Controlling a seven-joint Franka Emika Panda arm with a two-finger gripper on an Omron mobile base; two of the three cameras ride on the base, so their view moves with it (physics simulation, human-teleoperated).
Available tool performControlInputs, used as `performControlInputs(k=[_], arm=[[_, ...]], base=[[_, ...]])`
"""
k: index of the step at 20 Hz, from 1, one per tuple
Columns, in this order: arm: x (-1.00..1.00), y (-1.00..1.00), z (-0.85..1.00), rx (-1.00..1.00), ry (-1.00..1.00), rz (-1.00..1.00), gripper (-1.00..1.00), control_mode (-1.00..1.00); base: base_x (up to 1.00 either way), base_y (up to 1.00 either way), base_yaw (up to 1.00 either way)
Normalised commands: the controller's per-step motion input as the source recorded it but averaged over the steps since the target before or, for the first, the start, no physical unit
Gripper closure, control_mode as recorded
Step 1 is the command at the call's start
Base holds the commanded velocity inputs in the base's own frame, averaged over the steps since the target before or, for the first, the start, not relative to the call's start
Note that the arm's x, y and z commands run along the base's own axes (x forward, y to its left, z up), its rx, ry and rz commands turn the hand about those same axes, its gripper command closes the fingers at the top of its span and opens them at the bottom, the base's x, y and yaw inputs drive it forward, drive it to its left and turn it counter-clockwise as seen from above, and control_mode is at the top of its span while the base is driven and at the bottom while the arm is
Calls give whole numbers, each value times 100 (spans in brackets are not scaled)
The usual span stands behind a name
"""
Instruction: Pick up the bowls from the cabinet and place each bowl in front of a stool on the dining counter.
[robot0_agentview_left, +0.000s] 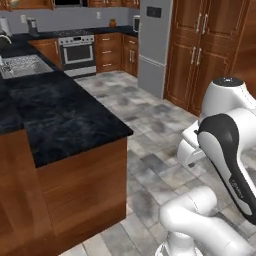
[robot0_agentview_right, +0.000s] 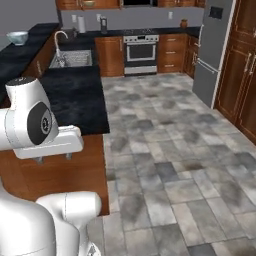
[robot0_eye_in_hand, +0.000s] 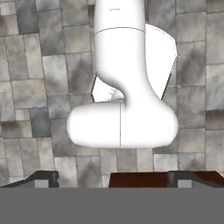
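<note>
A white bowl (robot0_agentview_right: 17, 37) with a bluish outside stands on the black top at the far left, beyond the sink. The dining counter (robot0_agentview_left: 65, 120) with its black marbled top and plain wood front (robot0_agentview_left: 80, 190) is just left of my arm; the right base view has it (robot0_agentview_right: 75, 95) too. My gripper (robot0_eye_in_hand: 113, 178) points down at the tiled floor beside the counter's end, open, with nothing between its fingertips (robot0_eye_in_hand: 43, 177). The right base view has the hand (robot0_agentview_right: 52, 142) high beside the wood front. Reddish-brown wall cabinets (robot0_agentview_right: 87, 4) run along the top edge; what is inside them is too small to tell.
A steel sink (robot0_agentview_left: 22, 65) with a faucet (robot0_agentview_right: 60, 37) is set in the counter. Stove (robot0_agentview_left: 76, 50), grey fridge (robot0_agentview_left: 152, 47) and a tall wooden pantry (robot0_agentview_left: 200, 50) line the far and right walls. Grey tiled floor (robot0_agentview_right: 165, 150) spreads open to the right.
</note>
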Motion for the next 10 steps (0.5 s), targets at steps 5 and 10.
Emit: performControlInputs(k=[5,10], arm=[[0,0,0,0,0,0,-100,100],[0,0,0,0,0,0,-100,100]], base=[[11,-100,22],[27,-100,3]])
